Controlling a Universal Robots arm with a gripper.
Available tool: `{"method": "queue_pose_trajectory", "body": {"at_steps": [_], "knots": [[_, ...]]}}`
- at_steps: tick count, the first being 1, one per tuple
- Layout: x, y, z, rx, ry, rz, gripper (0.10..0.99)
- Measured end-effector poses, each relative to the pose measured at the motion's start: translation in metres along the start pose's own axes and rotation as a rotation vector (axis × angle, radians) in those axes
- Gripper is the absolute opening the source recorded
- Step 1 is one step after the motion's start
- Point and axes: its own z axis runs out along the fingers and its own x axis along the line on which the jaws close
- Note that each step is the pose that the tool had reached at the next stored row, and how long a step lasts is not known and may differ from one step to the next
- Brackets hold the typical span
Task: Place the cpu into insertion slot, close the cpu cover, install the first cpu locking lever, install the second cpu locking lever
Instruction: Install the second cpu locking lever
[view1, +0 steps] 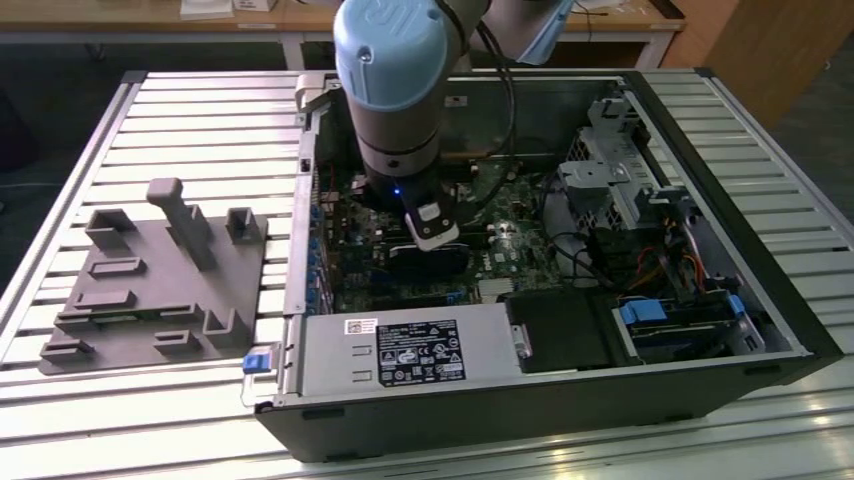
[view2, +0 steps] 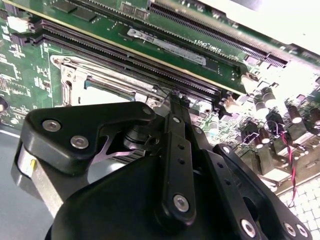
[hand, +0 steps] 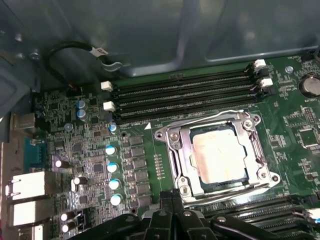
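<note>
The cpu (hand: 219, 152), a pale square chip, lies in the insertion slot (hand: 166, 134) on the green motherboard (hand: 295, 125). The silvery cpu cover (hand: 181, 156) lies flat around it, its cut-out showing the chip's top. One wire locking lever (hand: 210, 118) runs along one edge of the socket, another (hand: 240, 191) along the opposite edge. My gripper (hand: 172, 196) is shut with nothing held, its tips just beside a socket corner. In the second wrist view, the gripper (view2: 175, 99) reaches the edge of the cover (view2: 75, 80) and the cpu (view2: 102, 95). In the exterior view, the gripper (view1: 430, 235) is low inside the open computer case.
Black memory slots (hand: 185, 95) run beside the socket, with capacitors (hand: 112, 167) and port blocks (hand: 25, 185) nearby. The case wall (view1: 747, 230), a drive cage (view1: 601, 170) and the power supply (view1: 400, 350) surround the board. A grey fixture plate (view1: 147, 290) lies on the slatted table (view1: 200, 110).
</note>
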Motion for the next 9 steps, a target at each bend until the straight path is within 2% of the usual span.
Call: {"method": "queue_pose_trajectory", "body": {"at_steps": [5,9], "knots": [[0.0002,-0.0012,0.0035,-0.005,0.0011,0.000,0.106],[0.0001,-0.0008,0.0024,-0.005,0.0011,0.000,0.106]]}}
